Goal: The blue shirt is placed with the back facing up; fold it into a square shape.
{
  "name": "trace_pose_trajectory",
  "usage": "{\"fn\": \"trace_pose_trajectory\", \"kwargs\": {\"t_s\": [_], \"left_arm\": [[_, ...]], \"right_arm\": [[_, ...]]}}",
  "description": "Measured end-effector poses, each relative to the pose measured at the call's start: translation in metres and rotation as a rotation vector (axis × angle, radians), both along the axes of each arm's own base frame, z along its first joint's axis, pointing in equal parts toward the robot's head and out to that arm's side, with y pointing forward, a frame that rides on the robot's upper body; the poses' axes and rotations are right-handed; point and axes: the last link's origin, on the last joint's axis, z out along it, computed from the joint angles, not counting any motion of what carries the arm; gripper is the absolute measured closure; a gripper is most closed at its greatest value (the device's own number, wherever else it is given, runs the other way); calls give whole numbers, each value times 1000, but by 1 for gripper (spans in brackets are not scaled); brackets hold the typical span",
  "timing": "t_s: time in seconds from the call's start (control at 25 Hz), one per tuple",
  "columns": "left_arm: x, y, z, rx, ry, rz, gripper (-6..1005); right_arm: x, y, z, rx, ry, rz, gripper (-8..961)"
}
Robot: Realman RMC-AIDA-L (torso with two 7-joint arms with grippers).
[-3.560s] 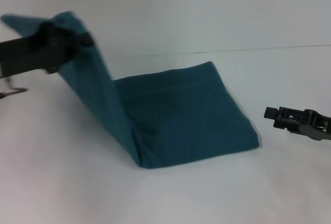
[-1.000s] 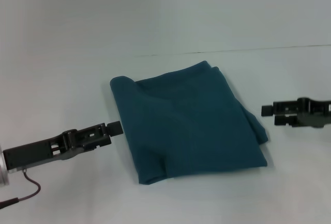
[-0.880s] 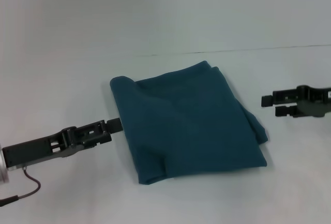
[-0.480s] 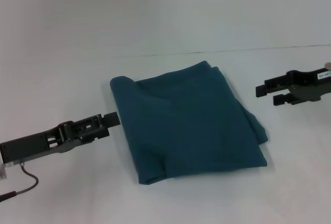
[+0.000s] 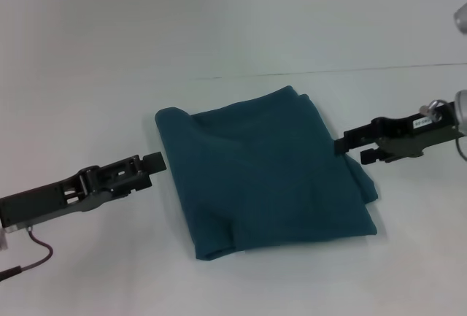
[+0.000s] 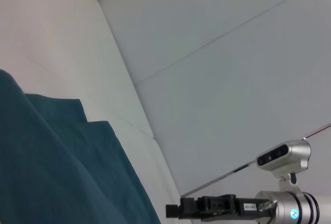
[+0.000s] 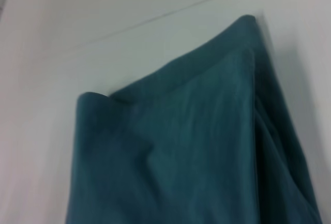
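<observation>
Shirt: blue shirt folded flat on white table | left gripper just beside its left edge, grip unclear | right gripper at right edge, fingers apparently parted, holding nothing

Table: plain white top, matte, spanning nearly all of the head view. A seam between two tops shows as a thin dark line running nearly level across the frame.

Wall: pale grey-white, unmarked. In the left wrist view it reads as flat panels divided by thin straight seams.

Light: soft, even; faint shadows on the tabletop only.
</observation>
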Motion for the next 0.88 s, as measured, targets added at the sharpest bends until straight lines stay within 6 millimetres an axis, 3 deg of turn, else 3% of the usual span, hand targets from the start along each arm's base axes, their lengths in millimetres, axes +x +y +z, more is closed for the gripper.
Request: {"fn": "trace_pose_trajectory", "kwargs": {"t_s": [0.44,0.88], "left_arm": [[2,2,2,16,-15,5,48],[4,5,0,17,-15,3,49]], "right_arm": [[-3,-2,-27,-16,-34,27,352],[-6,-2,-37,-24,-62,39,361]]}}
